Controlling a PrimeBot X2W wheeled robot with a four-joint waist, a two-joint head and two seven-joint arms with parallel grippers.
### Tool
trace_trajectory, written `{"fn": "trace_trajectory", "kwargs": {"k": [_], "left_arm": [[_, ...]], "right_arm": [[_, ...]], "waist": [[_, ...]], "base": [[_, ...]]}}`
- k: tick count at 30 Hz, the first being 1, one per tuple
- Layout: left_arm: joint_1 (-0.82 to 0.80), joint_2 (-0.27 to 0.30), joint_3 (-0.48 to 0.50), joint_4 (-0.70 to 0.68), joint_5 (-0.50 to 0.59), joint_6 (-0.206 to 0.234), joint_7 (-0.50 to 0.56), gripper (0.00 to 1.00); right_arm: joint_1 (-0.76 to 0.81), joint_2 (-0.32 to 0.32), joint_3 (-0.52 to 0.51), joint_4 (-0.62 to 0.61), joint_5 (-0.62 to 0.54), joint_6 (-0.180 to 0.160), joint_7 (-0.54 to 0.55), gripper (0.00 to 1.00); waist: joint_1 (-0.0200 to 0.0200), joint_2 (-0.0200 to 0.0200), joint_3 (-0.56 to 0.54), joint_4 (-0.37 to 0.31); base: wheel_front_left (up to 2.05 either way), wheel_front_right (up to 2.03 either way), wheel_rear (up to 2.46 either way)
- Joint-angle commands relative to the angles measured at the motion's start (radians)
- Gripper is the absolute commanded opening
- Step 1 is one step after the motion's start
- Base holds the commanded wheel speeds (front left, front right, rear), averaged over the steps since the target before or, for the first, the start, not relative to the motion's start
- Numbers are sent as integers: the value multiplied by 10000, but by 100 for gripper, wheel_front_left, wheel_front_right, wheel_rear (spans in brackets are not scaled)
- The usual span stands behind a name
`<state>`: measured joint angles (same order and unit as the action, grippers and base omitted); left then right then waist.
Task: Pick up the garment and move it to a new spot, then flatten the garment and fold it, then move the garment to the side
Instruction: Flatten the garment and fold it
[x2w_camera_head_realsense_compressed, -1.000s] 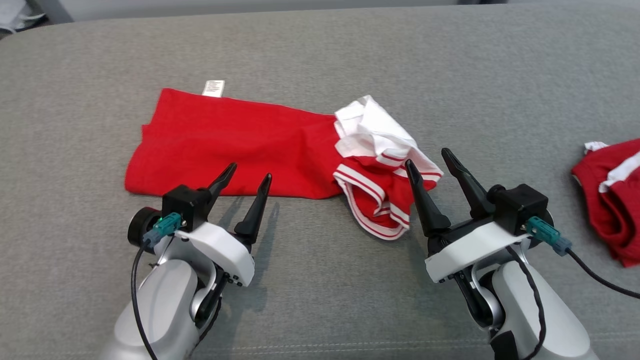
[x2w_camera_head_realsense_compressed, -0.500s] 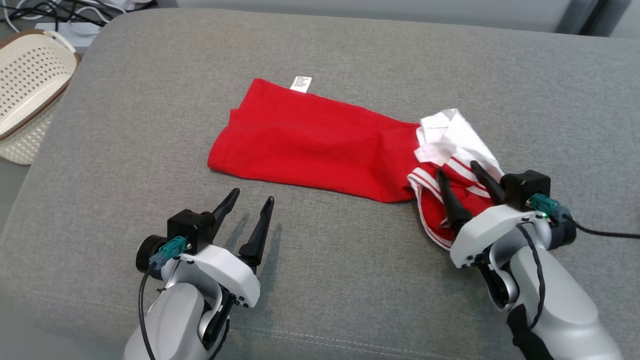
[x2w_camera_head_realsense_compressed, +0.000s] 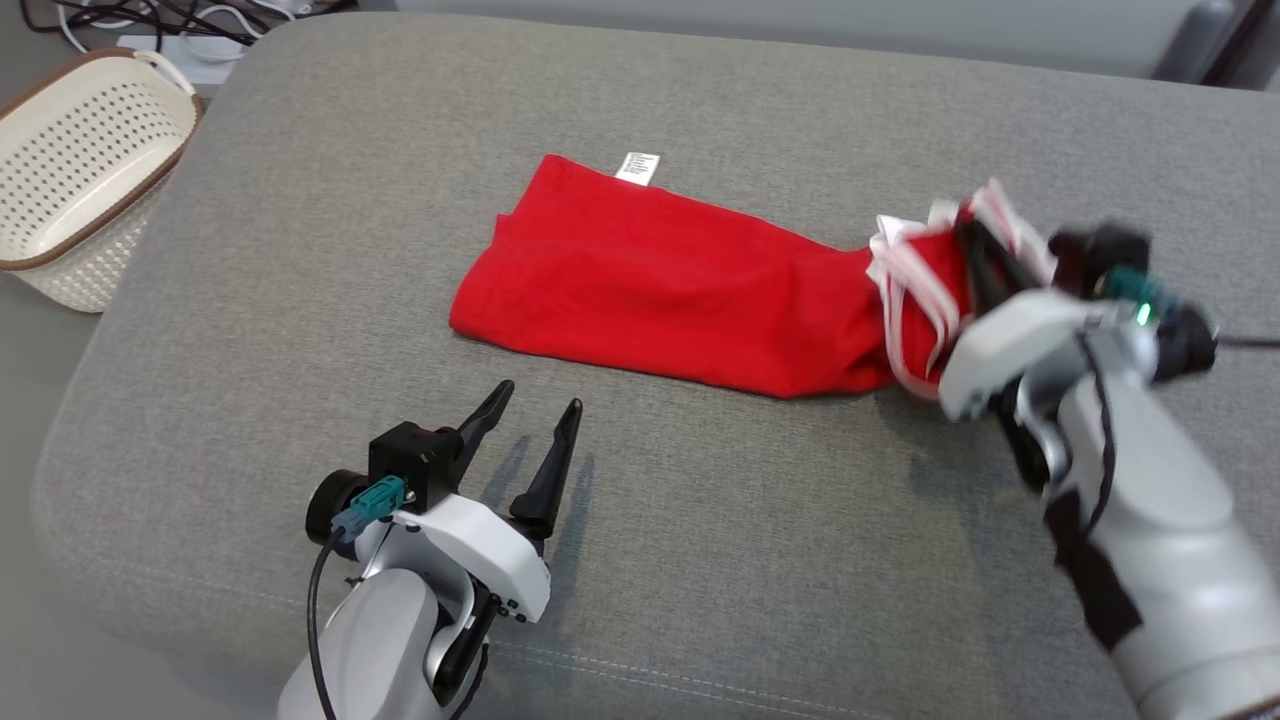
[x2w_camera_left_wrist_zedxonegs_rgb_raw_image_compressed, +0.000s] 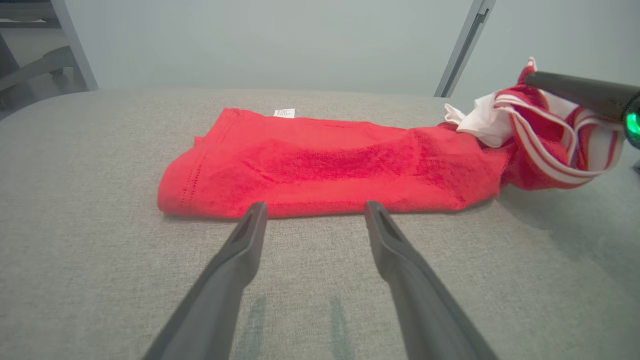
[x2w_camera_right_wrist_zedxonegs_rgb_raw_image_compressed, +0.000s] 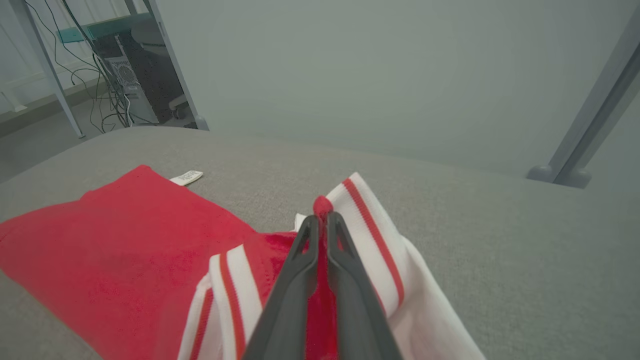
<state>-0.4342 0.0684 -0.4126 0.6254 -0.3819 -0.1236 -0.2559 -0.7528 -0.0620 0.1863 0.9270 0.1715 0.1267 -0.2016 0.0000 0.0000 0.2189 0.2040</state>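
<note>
Red garment (x2w_camera_head_realsense_compressed: 680, 290) well inside cushion (x2w_camera_head_realsense_compressed: 700, 550) edges

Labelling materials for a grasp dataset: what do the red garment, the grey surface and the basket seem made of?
Garment: soft matte knit, likely cotton; it creases and drapes.
Surface: matte woven upholstery; visible weave, stitched seam.
Basket: probably smooth cream plastic; moulded perforations, brown rim.

The right hand (x2w_camera_right_wrist_zedxonegs_rgb_raw_image_compressed: 322, 220) pinched a red fold of the garment (x2w_camera_right_wrist_zedxonegs_rgb_raw_image_compressed: 115, 245) between its closed dark fingers (x2w_camera_right_wrist_zedxonegs_rgb_raw_image_compressed: 295, 285), with striped trim bunched on either side. The rest lay spread on the grey surface (x2w_camera_right_wrist_zedxonegs_rgb_raw_image_compressed: 500, 240), a white label (x2w_camera_right_wrist_zedxonegs_rgb_raw_image_compressed: 186, 177) at its far edge.
</note>
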Motion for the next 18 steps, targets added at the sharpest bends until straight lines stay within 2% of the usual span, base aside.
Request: {"fn": "trace_trajectory", "kwargs": {"k": [1,7,11,14,17,18], "left_arm": [[-31,139,221,-260,-198,-69,-58,100],[82,100,322,-358,-354,-70,-58,100],[197,89,524,-587,-373,-70,-59,100],[307,79,653,-660,-376,-70,-59,100],[380,96,683,-670,-380,-70,-59,100],[380,96,683,-670,-380,-70,-59,100]], "right_arm": [[-944,118,43,-416,-205,40,-304,0],[-2410,118,506,-1981,425,40,-576,0],[-2356,110,1407,-4640,820,40,-596,0],[-1177,-653,2485,-5060,1052,40,-598,0],[281,-1739,2843,-4399,1587,40,-111,0],[281,-1739,2843,-4399,1587,40,-111,0]], "waist": [[0,0,-69,142],[0,0,-168,338],[0,0,-136,308],[0,0,-122,191],[0,0,-39,-10],[0,0,-39,-10]], "base": [[0,0,0],[0,0,0],[0,0,0],[0,0,0],[0,0,0],[0,0,0]]}}
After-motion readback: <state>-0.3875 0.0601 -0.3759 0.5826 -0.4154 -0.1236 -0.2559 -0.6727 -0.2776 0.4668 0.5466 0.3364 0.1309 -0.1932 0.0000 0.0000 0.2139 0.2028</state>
